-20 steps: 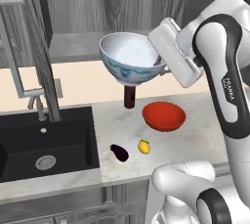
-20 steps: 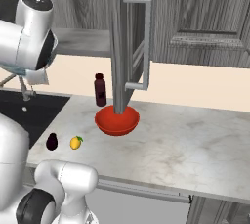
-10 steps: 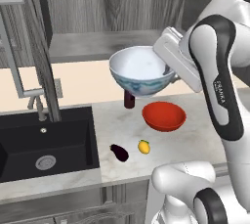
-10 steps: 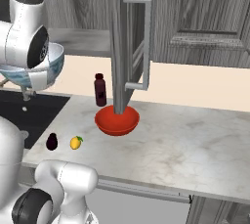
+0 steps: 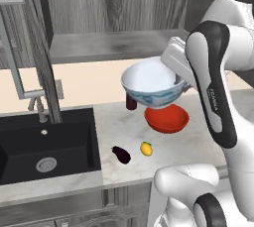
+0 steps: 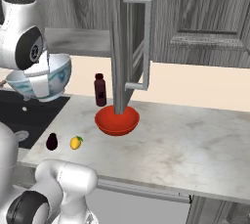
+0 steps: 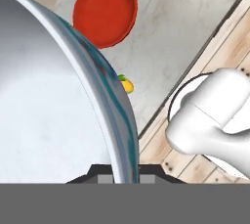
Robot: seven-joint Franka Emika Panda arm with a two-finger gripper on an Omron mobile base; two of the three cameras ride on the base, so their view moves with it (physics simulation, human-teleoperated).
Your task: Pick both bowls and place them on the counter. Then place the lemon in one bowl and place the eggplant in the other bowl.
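Kitchen corner in grey wood and pale stone

Grey wood-grain cabinets [image 6: 205, 17] cover the upper wall, one tall door [image 6: 128, 37] standing open with a long bar handle. A darker grey shelf slab [image 5: 106, 45] runs beneath them, above a cream backsplash [image 5: 84, 85]. A black sink [image 5: 44, 144] with a round drain sits under a metal faucet [image 5: 20, 72]. Light wood plank floor [image 7: 224, 47] lies below.

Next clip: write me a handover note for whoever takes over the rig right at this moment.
Gripper: shut on the floral bowl's rim, holding it in the air above the counter.
Red bowl: already on the counter, empty.
Lemon and eggplant: lying side by side on the counter near its front edge.
Left: set the floral bowl down, then put the lemon in one bowl and the eggplant in the other.
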